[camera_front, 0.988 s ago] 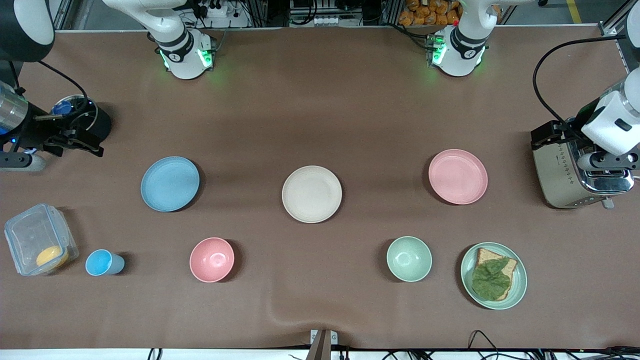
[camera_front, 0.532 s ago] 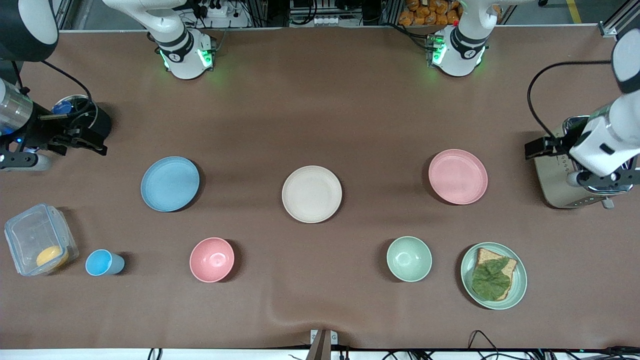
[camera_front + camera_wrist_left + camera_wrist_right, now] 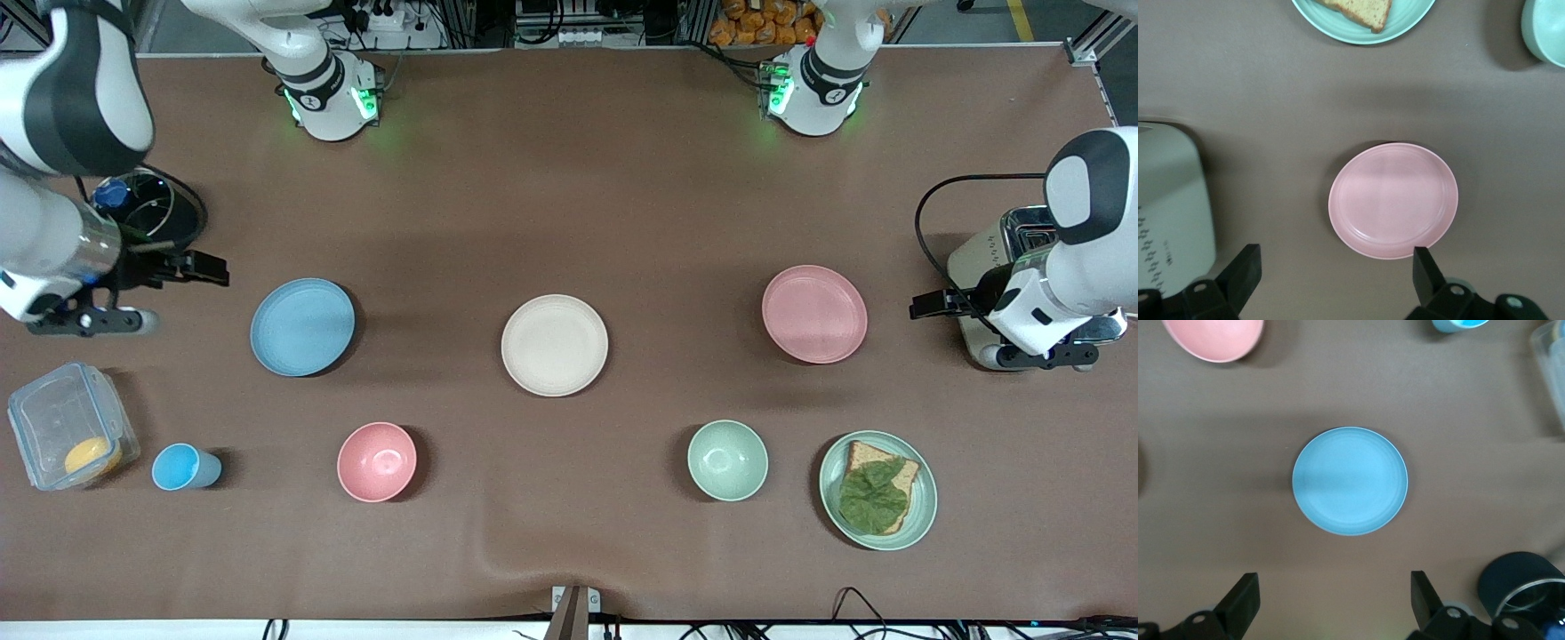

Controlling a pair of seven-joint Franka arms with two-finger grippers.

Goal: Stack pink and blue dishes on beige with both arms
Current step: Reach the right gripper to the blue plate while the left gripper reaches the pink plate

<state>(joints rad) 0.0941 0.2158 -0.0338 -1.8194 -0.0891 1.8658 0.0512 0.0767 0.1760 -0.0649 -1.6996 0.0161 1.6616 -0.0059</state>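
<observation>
The beige plate (image 3: 554, 345) lies at the middle of the table. The blue plate (image 3: 302, 326) (image 3: 1350, 481) lies toward the right arm's end and the pink plate (image 3: 813, 314) (image 3: 1393, 200) toward the left arm's end. All three are apart and bare. My right gripper (image 3: 212, 271) (image 3: 1333, 582) hangs open over the table just beside the blue plate's rim, holding nothing. My left gripper (image 3: 926, 305) (image 3: 1335, 257) is open and empty over the table between the toaster and the pink plate.
A toaster (image 3: 1013, 244) stands at the left arm's end. Nearer the front camera are a pink bowl (image 3: 377, 461), green bowl (image 3: 727, 460), green plate with bread and lettuce (image 3: 878, 490), blue cup (image 3: 182, 468) and clear box (image 3: 67, 436). A dark tub (image 3: 156, 209) sits by the right arm.
Both arms have swung inward. The left gripper left the toaster and came toward the pink plate. The right gripper moved from the dark tub toward the blue plate.
</observation>
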